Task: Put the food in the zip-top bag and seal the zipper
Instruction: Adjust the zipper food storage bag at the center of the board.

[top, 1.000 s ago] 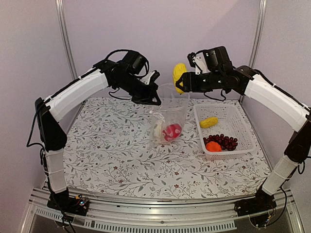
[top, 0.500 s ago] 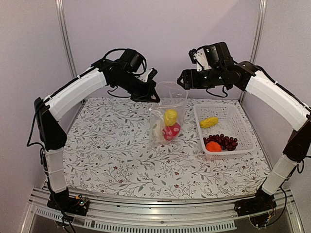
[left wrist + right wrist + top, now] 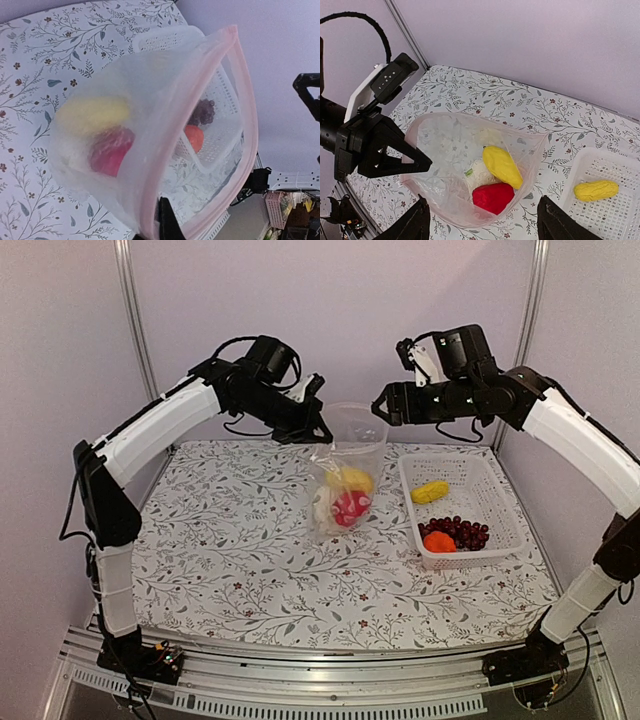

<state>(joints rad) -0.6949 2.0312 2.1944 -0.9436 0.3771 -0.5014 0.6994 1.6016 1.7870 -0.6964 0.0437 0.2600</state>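
The clear zip-top bag [image 3: 345, 475] hangs open-mouthed over the table. My left gripper [image 3: 318, 430] is shut on its rim; in the left wrist view [image 3: 154, 225] the pinkish zipper strip [image 3: 245, 115] rings the mouth. Inside the bag lie the yellow long piece [image 3: 502, 166], the red piece [image 3: 492, 196] and the cream-white lumpy piece [image 3: 479, 174]. My right gripper [image 3: 383, 410] is open and empty above the bag's mouth, right of it. The small yellow piece [image 3: 430, 491], orange ball [image 3: 439, 542] and grape bunch [image 3: 460, 531] lie in the white basket.
The white mesh basket [image 3: 495, 502] stands right of the bag on the floral tablecloth [image 3: 220, 550]. A purple back wall with two metal posts runs close behind the arms.
The yellow long piece left my right gripper and dropped into the bag. My right gripper opened and drew slightly right. My left gripper kept hold of the bag's rim.
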